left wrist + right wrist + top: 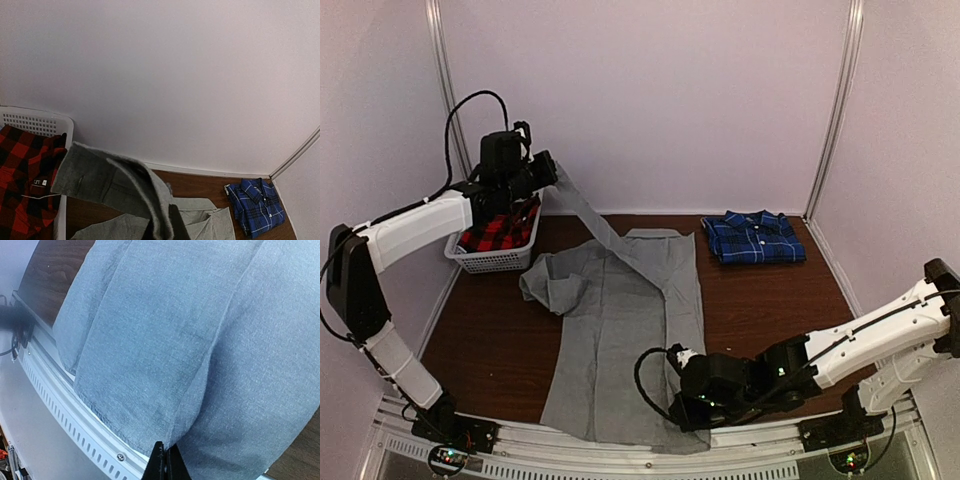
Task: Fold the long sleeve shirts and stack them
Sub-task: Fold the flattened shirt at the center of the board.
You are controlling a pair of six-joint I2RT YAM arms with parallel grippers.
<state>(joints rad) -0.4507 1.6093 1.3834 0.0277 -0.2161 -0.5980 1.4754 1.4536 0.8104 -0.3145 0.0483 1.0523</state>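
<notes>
Pinched shut, the right gripper (162,463) sits low at the near edge and holds the hem of the grey shirt (620,330); the right wrist view shows the 2 fingers pressed together on the fabric fold, just over the metal rail (75,405). From this hem the shirt lies flat on the table (490,340), with its long axis running away from the arms toward the back wall. At the far left, the left gripper (548,172) is raised above the white basket (495,262) and is closed on 1 sleeve (595,220); the sleeve stretches down and to the right, back to the shirt body. A fold of this sleeve across the body would probably go toward the left, and the left arm is the one that has it. The folded blue plaid shirt (753,237) rests at the far right, well apart from both grippers. Only the left wrist view shows the cuff (82,172) hanging open and a label on the red and black cloth (20,165) in the basket; its own fingers are visible there.
</notes>
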